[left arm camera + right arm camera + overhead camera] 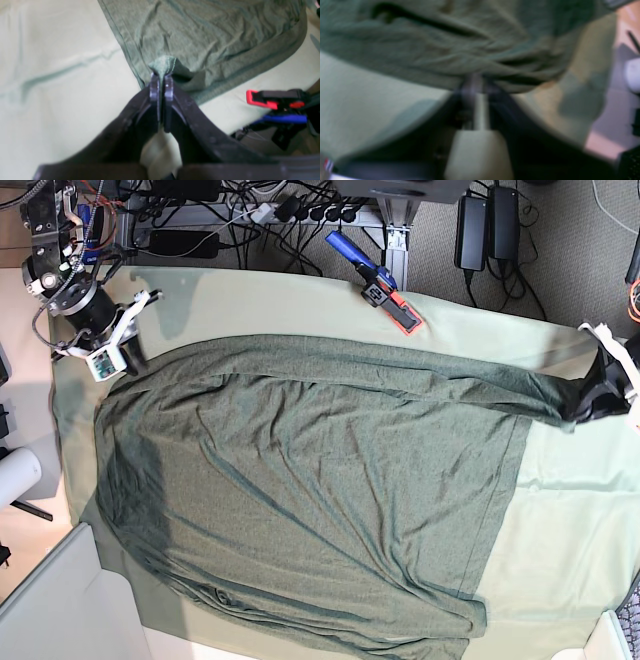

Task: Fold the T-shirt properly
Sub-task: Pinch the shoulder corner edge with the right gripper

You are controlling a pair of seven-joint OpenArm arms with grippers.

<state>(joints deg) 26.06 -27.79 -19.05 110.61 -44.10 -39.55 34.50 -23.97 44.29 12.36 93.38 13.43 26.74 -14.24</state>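
The dark olive T-shirt (pixel 300 490) lies spread and wrinkled over the pale green table cloth (pixel 570 520). My left gripper (pixel 592 402) is at the table's right edge, shut on a pinched corner of the shirt's hem; the left wrist view shows its fingers (pixel 162 77) closed on a raised fold of the shirt (pixel 200 37). My right gripper (pixel 125 352) is at the back left corner of the shirt. The right wrist view is blurred, but its fingers (pixel 473 83) appear nearly closed and empty above the edge of the shirt (pixel 432 50).
A red, black and blue clamp (pixel 378 280) lies on the table's back edge; it also shows in the left wrist view (pixel 275 100). Cables and power bricks (pixel 480 225) lie behind the table. A white roll (pixel 15 475) and a grey panel (pixel 50 600) stand at the left.
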